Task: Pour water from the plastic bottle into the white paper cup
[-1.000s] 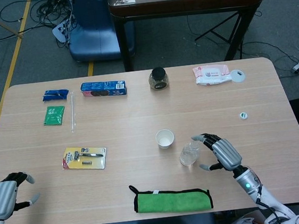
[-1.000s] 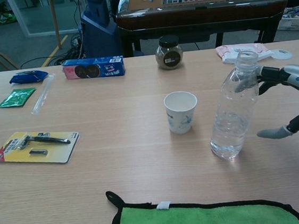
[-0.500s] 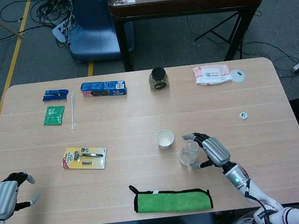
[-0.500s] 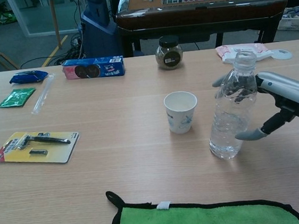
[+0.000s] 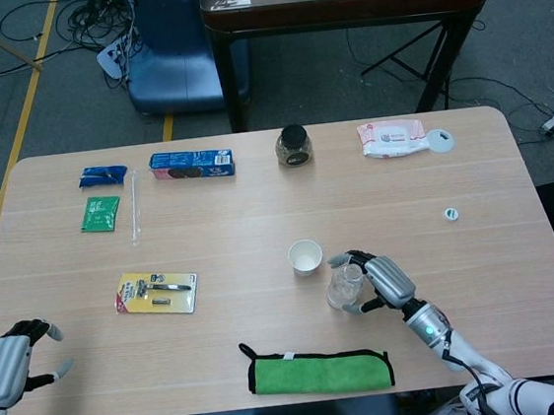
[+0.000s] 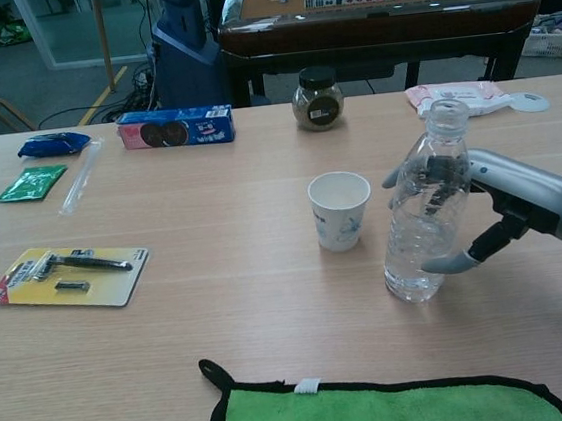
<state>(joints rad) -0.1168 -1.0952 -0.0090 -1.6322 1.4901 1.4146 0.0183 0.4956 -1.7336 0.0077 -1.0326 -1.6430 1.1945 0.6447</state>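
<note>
Head view: white paper cup (image 5: 305, 256) mid-table, inside looks empty; plastic bottle (image 5: 346, 286) uncapped, just right of it, right hand (image 5: 381, 280) wrapped round it. Left hand (image 5: 6, 363) idle, holding nothing. Chest view: bottle (image 6: 422, 218) holds some water, tilted slightly; hand (image 6: 506, 197) has closed in since earlier.

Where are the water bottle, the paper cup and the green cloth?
Water bottle (image 6: 418, 221), chest view, on its clear body.
Paper cup (image 6: 341, 214), chest view, on its white side wall.
Green cloth (image 5: 319, 373), head view, on the middle of the green fabric.
</note>
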